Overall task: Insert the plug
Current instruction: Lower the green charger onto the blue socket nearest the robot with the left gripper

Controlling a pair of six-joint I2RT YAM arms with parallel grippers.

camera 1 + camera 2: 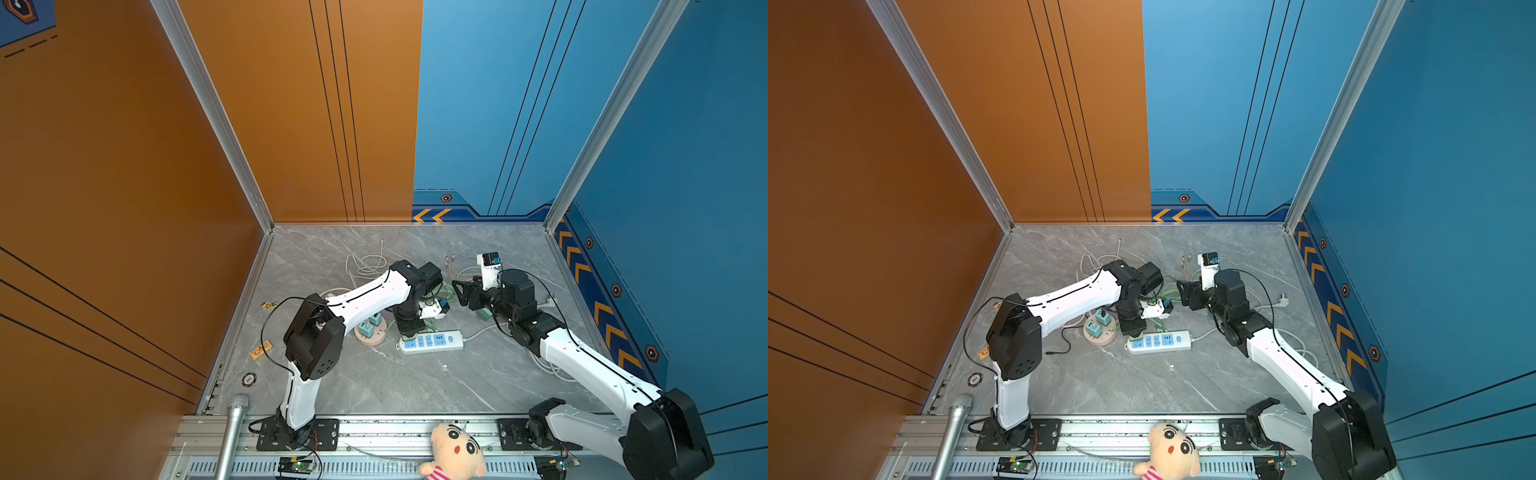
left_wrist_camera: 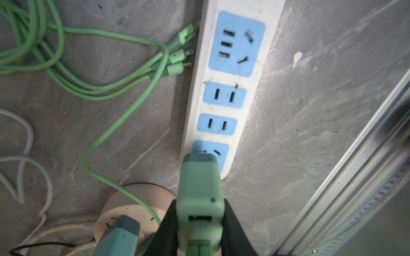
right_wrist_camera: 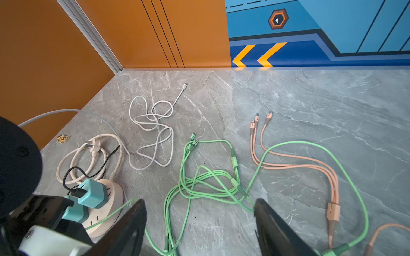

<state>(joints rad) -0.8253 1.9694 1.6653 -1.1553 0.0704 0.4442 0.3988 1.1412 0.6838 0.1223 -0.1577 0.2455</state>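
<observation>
A light green plug (image 2: 199, 195) with a green cable in its rear port sits between my left gripper's (image 2: 199, 210) black fingers, which are shut on it. Its front end is at the last blue socket (image 2: 221, 151) of the white power strip (image 2: 244, 6) and covers part of that socket. Its prongs are hidden, so I cannot tell whether they are in the slots. In both top views my left gripper (image 1: 407, 328) (image 1: 1133, 328) points down at the left end of the strip (image 1: 431, 341) (image 1: 1158, 341). My right gripper (image 3: 199, 201) (image 1: 459, 291) hovers open over loose green cables (image 3: 199, 184), holding nothing.
A round pink socket hub (image 1: 371, 337) (image 3: 111, 199) with two teal chargers stands just left of the strip. White cable (image 3: 153, 124), orange cables (image 3: 288, 164) and a white corded plug (image 1: 1283, 300) lie behind. A metal rail (image 2: 355, 177) runs along the front edge.
</observation>
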